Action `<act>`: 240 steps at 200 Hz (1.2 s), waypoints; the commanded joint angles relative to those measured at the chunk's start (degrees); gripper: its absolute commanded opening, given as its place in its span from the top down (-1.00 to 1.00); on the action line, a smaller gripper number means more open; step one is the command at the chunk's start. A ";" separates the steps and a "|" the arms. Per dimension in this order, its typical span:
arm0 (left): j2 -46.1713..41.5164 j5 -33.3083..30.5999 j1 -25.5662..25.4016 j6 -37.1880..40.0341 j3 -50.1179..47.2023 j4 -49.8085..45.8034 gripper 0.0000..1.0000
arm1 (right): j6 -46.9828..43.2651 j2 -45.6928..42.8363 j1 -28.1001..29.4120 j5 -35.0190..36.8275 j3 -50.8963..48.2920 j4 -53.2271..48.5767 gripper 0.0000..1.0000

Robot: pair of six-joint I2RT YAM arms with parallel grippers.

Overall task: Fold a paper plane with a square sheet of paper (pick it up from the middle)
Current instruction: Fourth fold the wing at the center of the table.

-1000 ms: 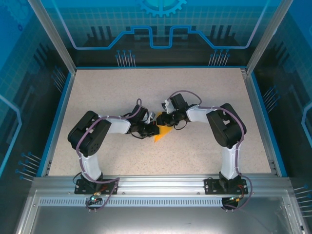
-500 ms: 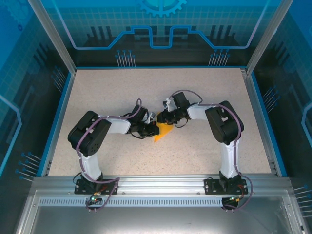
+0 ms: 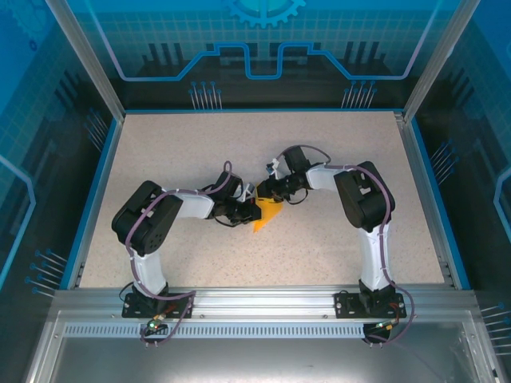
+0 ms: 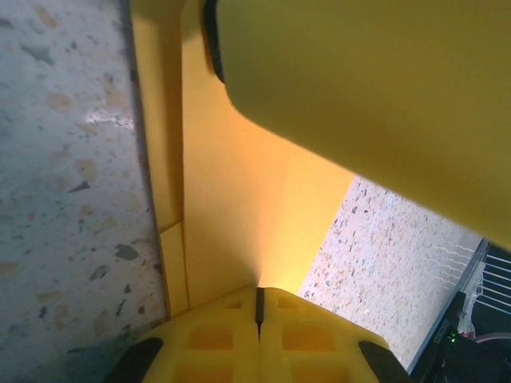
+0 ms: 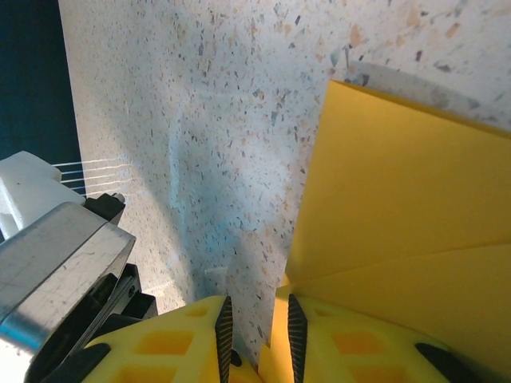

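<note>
Two robot arms reach inward and meet near the middle of a speckled beige table (image 3: 200,152). Between them lies the orange-yellow paper (image 3: 268,214), partly folded, showing from above as a small pointed shape with its tip toward the near edge. The left gripper (image 3: 246,212) sits at the paper's left side, and the right gripper (image 3: 267,194) sits just behind the paper, at its far edge.

From the left wrist camera, the left gripper's two yellow fingers (image 4: 215,335) are pressed together with only a thin dark seam between them. The paper runs straight into that seam, so they are pinched on it. A narrow folded strip runs along the paper's left edge, against the tabletop.

From the right wrist camera, the right gripper's fingers (image 5: 184,343) stand slightly apart, with bare tabletop visible through the narrow gap. The paper, creased in layers, fills the right side of that view and meets the right-hand finger. Whether that finger touches it is unclear.
</note>
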 commanded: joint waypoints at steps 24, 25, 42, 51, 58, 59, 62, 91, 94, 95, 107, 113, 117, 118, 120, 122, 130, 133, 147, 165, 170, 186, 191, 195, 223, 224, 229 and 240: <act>5.46 -5.52 0.03 1.36 -2.94 -10.38 1.00 | -4.94 3.06 -1.40 13.79 1.07 -0.02 0.42; 5.46 -5.50 0.06 1.40 -2.96 -10.36 1.00 | -5.00 3.06 -1.39 13.83 1.10 -0.09 0.42; 5.54 -5.64 0.07 1.48 -3.11 -10.32 1.00 | -6.62 2.71 0.02 16.83 1.86 -1.88 0.40; 5.71 -5.59 0.02 1.48 -3.07 -10.26 1.00 | -7.51 2.71 0.82 18.63 2.76 -3.42 0.40; 5.72 -5.58 0.02 1.53 -3.03 -10.41 1.00 | -8.00 2.79 1.31 19.57 3.42 -4.51 0.40; 5.72 -5.57 0.02 1.53 -3.05 -10.42 1.00 | -8.03 2.84 1.37 19.67 3.50 -4.62 0.40; 5.72 -5.57 0.06 1.53 -3.04 -10.39 1.00 | -8.14 2.88 1.43 19.92 3.74 -4.92 0.40; 5.72 -5.59 0.06 1.13 -3.16 -9.93 1.00 | -7.98 3.14 1.16 19.22 3.98 -5.10 0.39; 5.79 -5.57 0.03 1.10 -3.15 -9.97 1.00 | -8.02 3.14 1.17 19.11 3.91 -5.04 0.40; 5.80 -5.61 0.07 1.18 -3.15 -9.98 1.00 | -7.99 3.14 1.17 19.04 3.88 -5.02 0.40; 5.96 -5.56 0.06 1.30 -3.15 -9.94 1.00 | -7.82 3.13 0.99 18.68 3.81 -4.76 0.39; 6.07 -5.64 0.05 1.40 -3.11 -10.05 1.00 | -7.54 3.02 0.86 18.55 3.72 -4.60 0.40; 6.11 -5.70 0.02 1.45 -3.15 -10.13 1.00 | -7.44 3.05 0.83 18.45 3.67 -4.62 0.39; 6.18 -5.68 0.02 1.49 -3.16 -10.10 1.00 | -7.39 3.06 0.78 18.41 3.63 -4.59 0.39; 6.19 -5.73 0.01 1.45 -3.18 -10.09 1.00 | -7.29 3.06 0.75 18.35 3.60 -4.50 0.39; 6.10 -5.74 0.01 1.49 -3.16 -10.08 1.00 | -7.18 3.08 0.65 18.25 3.58 -4.43 0.39; 6.25 -5.74 0.02 1.46 -3.24 -10.07 1.00 | -6.80 3.05 0.43 17.72 3.34 -3.92 0.40; 6.32 -5.74 0.07 1.50 -3.32 -9.99 1.00 | -6.67 3.06 0.24 17.40 3.24 -3.67 0.39; 6.43 -5.88 0.06 1.53 -3.37 -9.81 1.00 | -5.31 3.06 -0.49 16.06 2.67 -2.49 0.40; 6.63 -5.83 0.02 1.46 -3.49 -9.71 1.00 | -2.19 2.83 -2.22 13.90 1.28 -0.01 0.39; 6.66 -5.86 0.01 1.52 -3.49 -9.67 1.00 | -1.57 2.72 -2.63 13.52 0.90 0.86 0.39; 6.70 -5.85 0.03 1.68 -3.51 -9.81 1.00 | -0.51 2.21 -3.51 13.26 0.37 1.67 0.39; 6.69 -5.90 0.03 1.70 -3.40 -9.82 1.00 | -0.33 2.05 -3.72 13.23 0.27 1.89 0.39; 6.69 -5.87 0.03 1.70 -3.39 -9.85 1.00 | -0.16 1.92 -3.89 13.38 0.26 1.99 0.38; 6.86 -5.92 0.03 1.94 -3.30 -10.12 1.00 | 0.89 1.59 -4.67 13.33 0.86 1.86 0.37; 6.86 -5.92 0.02 1.95 -3.31 -10.10 1.00 | 0.94 1.57 -4.65 13.43 0.86 1.77 0.37; 6.88 -5.96 0.01 1.94 -3.26 -10.11 1.00 | 1.12 1.44 -4.64 13.69 0.99 1.71 0.37; 6.95 -6.01 0.07 2.06 -3.20 -10.29 1.00 | 1.94 1.23 -4.87 13.85 0.91 1.60 0.37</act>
